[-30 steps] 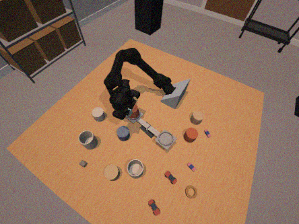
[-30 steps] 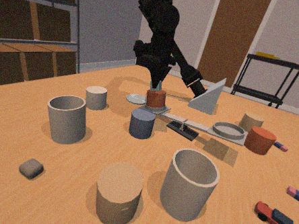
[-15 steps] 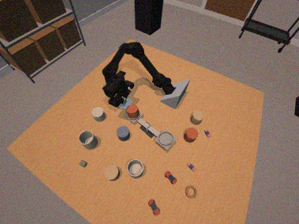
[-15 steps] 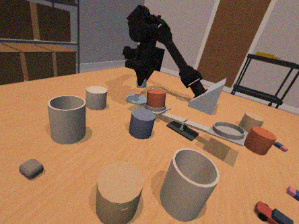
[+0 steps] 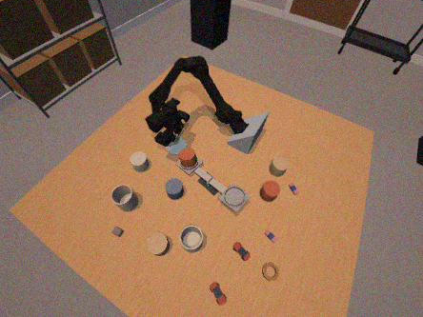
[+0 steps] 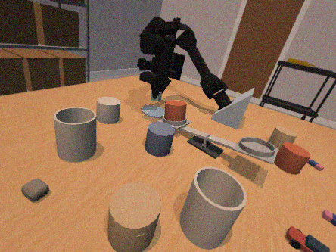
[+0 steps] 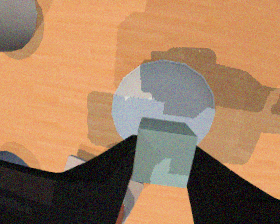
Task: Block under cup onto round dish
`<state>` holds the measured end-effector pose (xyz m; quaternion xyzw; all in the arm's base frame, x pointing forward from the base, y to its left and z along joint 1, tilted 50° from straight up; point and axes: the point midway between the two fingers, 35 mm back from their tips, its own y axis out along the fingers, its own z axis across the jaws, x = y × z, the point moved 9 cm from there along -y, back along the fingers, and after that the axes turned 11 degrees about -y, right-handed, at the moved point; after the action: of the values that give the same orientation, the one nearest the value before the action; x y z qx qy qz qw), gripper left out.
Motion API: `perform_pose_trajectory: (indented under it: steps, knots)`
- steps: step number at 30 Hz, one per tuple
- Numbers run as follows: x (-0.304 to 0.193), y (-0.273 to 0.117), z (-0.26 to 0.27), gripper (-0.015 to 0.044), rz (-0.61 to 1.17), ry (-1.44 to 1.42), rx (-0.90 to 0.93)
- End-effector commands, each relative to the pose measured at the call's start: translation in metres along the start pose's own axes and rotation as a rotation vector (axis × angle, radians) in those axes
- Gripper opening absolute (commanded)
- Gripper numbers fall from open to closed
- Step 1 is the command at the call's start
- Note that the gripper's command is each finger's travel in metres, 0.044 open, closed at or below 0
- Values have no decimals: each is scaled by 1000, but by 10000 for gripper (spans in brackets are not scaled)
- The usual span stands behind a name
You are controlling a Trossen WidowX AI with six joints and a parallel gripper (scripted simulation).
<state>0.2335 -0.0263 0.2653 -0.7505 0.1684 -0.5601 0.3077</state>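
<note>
My gripper (image 6: pixel 157 93) (image 7: pixel 161 145) is shut on a grey-green block (image 6: pixel 157 98) (image 7: pixel 164 157), held low above the round light-blue dish (image 5: pixel 176 146) (image 6: pixel 152 111) (image 7: pixel 175 87). In the wrist view the block overlaps the dish's near edge. An orange-red cup (image 5: pixel 188 157) (image 6: pixel 175 111) stands upside down on one end of the balance (image 5: pixel 217 186) (image 6: pixel 221 142), close beside the dish. The balance's other end has an empty ring (image 5: pixel 234 196) (image 6: pixel 256 147). A matching orange-red cup (image 5: pixel 271 190) (image 6: pixel 291 157) stands on the table beside that end. No cup is above the dish.
A white cylinder (image 5: pixel 139 161) (image 6: pixel 108 110) and a blue cylinder (image 5: pixel 174 188) (image 6: pixel 160 138) stand near the dish. Two hollow grey cups (image 5: pixel 123 196) (image 5: pixel 191 238), tan cylinders (image 5: pixel 158 243) (image 5: pixel 279 165), a stone (image 5: pixel 117 231) and toy cars (image 5: pixel 241 251) stand farther off. A grey wedge (image 5: pixel 250 132) is by the arm's base.
</note>
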Motion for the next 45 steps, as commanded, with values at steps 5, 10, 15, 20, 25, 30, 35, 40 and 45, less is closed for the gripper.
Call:
perform_pose_trajectory:
  steps: [5,10,15,20,25,30,35,40,45]
  knots:
    - [0,29,-3,0,-7,-2,-2]
    - [0,31,-3,0,-7,-2,-2]
    - [0,37,-3,0,-7,-2,-2]
    - [0,45,-3,0,-8,-2,-2]
    - [0,50,-3,0,-9,-2,-2]
    - [1,46,-3,131,-11,2,-3]
    - [1,46,-3,263,-11,2,-3]
    - [1,46,-3,394,-11,2,-3]
    - [0,-1,-2,440,-2,-3,-2]
